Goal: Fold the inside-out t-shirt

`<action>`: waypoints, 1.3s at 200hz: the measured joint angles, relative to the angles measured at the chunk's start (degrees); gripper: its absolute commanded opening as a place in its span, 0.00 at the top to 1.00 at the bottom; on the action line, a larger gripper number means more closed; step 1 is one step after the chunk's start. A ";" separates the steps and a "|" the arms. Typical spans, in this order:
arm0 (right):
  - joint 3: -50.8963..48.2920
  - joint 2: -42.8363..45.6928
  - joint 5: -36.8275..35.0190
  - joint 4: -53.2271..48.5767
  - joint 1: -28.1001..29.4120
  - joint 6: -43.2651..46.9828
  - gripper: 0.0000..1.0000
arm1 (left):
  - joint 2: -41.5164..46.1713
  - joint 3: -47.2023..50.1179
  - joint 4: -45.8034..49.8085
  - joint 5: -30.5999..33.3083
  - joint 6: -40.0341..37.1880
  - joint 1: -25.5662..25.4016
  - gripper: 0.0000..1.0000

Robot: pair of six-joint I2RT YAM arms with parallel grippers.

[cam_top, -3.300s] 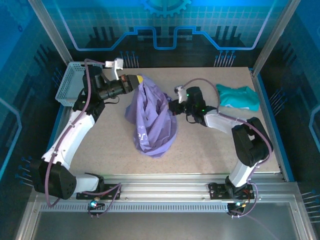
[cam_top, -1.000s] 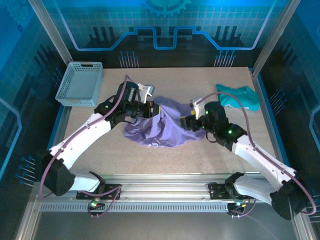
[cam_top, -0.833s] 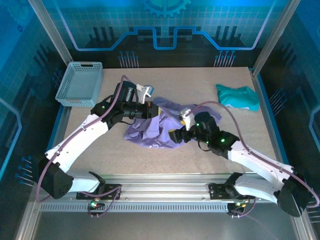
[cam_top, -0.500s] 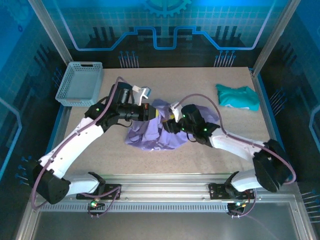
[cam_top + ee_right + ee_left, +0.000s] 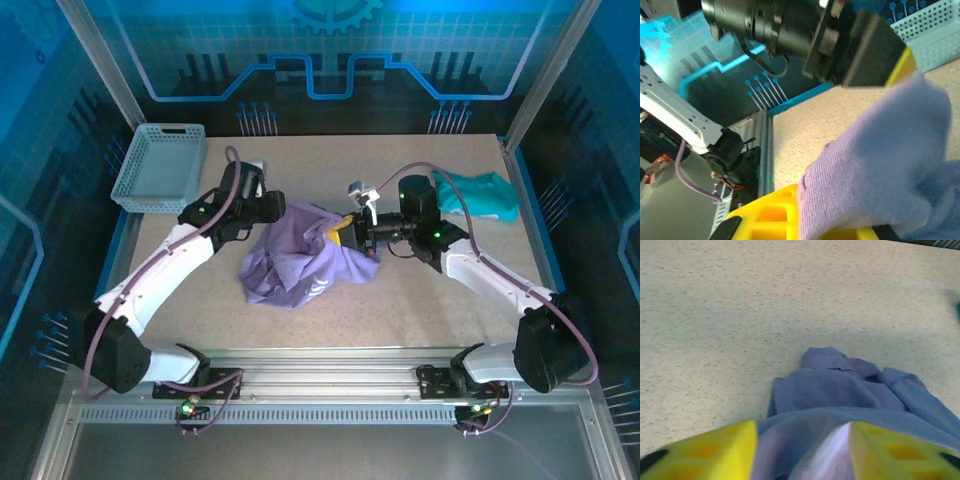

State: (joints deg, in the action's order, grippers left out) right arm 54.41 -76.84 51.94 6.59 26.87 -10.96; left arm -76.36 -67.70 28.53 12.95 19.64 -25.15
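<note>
Here, one purple t-shirt, one teal garment, one basket; right jaws pinch the t-shirt, left jaws stand parted.

We look down on a speckled beige table, framed by aluminium rails. A lavender inside-out t-shirt lies bunched in a crumpled heap near the middle of the table, its right side raised off the surface. A smaller teal garment lies rumpled by the far right edge, well apart from the shirt. A pale blue latticed basket sits at the far left corner.
</note>
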 measured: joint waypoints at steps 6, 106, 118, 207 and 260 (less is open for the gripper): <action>0.31 0.00 0.76 -0.20 -0.39 -0.17 1.00 | 1.29 1.07 -0.02 0.39 -0.31 -1.53 0.33; 2.29 -1.16 5.14 -3.17 -2.71 0.22 1.00 | 0.61 9.86 -4.59 -16.96 3.56 -5.33 0.33; 2.29 -1.05 5.57 -3.32 -3.41 0.42 1.00 | -1.01 9.86 -5.11 -18.25 4.59 -4.39 0.41; 1.51 4.74 -22.21 -15.82 -5.81 -4.04 0.62 | 2.05 19.06 -33.75 -41.09 16.57 2.78 1.00; -2.25 13.03 -43.28 -23.34 4.20 4.76 0.33 | 11.82 19.80 -46.10 -49.88 19.85 2.93 1.00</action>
State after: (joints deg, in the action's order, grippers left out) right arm 52.16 -63.81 8.67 -16.75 31.07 -6.20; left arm -64.53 -47.90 -17.56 -36.93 39.48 -22.22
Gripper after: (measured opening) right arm 0.607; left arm 0.056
